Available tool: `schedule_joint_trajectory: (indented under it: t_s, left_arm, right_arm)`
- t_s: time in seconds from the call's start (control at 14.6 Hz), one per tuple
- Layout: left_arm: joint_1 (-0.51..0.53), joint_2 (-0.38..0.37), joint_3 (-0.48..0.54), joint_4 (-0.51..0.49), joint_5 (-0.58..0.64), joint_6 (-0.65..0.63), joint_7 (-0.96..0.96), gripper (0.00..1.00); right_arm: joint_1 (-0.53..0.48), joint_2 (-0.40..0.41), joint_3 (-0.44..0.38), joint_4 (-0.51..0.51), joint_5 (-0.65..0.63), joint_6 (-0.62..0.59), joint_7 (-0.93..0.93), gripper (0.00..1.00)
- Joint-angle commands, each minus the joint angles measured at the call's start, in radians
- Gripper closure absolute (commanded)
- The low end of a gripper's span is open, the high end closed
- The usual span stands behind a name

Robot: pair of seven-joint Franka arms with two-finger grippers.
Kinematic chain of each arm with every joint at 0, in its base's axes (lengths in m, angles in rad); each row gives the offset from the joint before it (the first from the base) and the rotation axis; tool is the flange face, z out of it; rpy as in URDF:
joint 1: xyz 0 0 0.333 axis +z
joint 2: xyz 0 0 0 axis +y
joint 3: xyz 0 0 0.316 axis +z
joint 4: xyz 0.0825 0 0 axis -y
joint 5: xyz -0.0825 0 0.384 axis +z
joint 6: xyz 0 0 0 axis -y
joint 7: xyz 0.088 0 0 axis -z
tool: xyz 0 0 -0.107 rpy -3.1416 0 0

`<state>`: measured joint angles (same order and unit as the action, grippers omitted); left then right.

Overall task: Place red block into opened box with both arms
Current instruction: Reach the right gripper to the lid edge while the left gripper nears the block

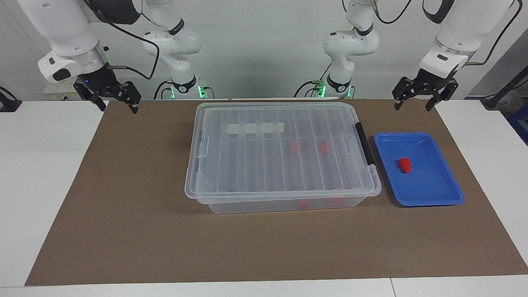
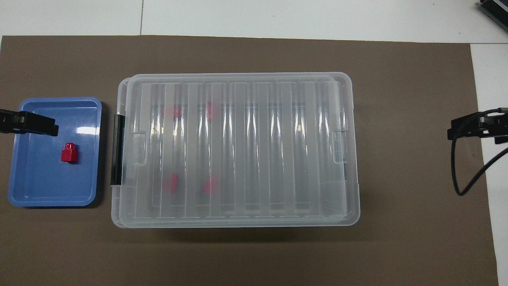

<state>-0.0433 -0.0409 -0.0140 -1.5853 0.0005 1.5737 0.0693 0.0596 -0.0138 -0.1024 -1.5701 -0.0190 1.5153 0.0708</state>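
A small red block (image 1: 405, 164) (image 2: 69, 153) lies alone in a shallow blue tray (image 1: 437, 194) (image 2: 35, 190) at the left arm's end of the table. The box (image 1: 280, 156) (image 2: 238, 151), clear plastic with a black handle (image 1: 365, 144) (image 2: 116, 149), stands mid-mat beside the tray, its ribbed lid lying flat on it. Several red blocks show blurred through the lid. My left gripper (image 1: 412, 108) (image 2: 39, 127) hangs open and empty in the air near the tray. My right gripper (image 1: 119, 108) (image 2: 464, 131) hangs open and empty over the mat's edge at the right arm's end.
A brown mat (image 1: 123, 206) (image 2: 416, 198) covers most of the white table (image 1: 41, 165). A dark cable (image 2: 472, 174) loops down from the right gripper's wrist. A strip of white light reflects on the lid, toward the robots.
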Motion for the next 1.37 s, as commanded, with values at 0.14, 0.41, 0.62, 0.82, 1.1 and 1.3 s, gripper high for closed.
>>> schedule_joint_trajectory:
  t_s: [0.14, 0.41, 0.62, 0.82, 1.1, 1.3]
  left_arm:
    - [0.008, -0.011, -0.003, -0.016, -0.002, 0.014, 0.018, 0.0]
    - [0.01, -0.013, -0.003, -0.016, -0.002, 0.014, 0.02, 0.0]
    - [0.011, -0.013, -0.003, -0.016, -0.002, 0.014, 0.02, 0.0]
    - [0.02, -0.013, -0.003, -0.018, -0.002, 0.019, 0.021, 0.0]
    - [0.103, -0.014, 0.008, -0.025, -0.002, 0.037, 0.189, 0.0]
    - [0.18, -0.014, 0.008, -0.025, -0.002, 0.042, 0.273, 0.0]
  right_arm:
    - [-0.004, -0.015, 0.003, -0.024, 0.001, 0.023, -0.014, 0.0]
    - [0.009, -0.04, 0.009, -0.091, 0.002, 0.116, -0.008, 0.0]
    - [0.083, -0.051, 0.015, -0.18, 0.005, 0.238, 0.035, 0.0]
    - [0.167, -0.04, 0.015, -0.25, 0.005, 0.336, 0.038, 0.0]
    - [0.224, -0.031, 0.015, -0.379, 0.056, 0.492, 0.049, 0.0]
    - [0.239, -0.014, 0.015, -0.419, 0.057, 0.528, 0.04, 0.0]
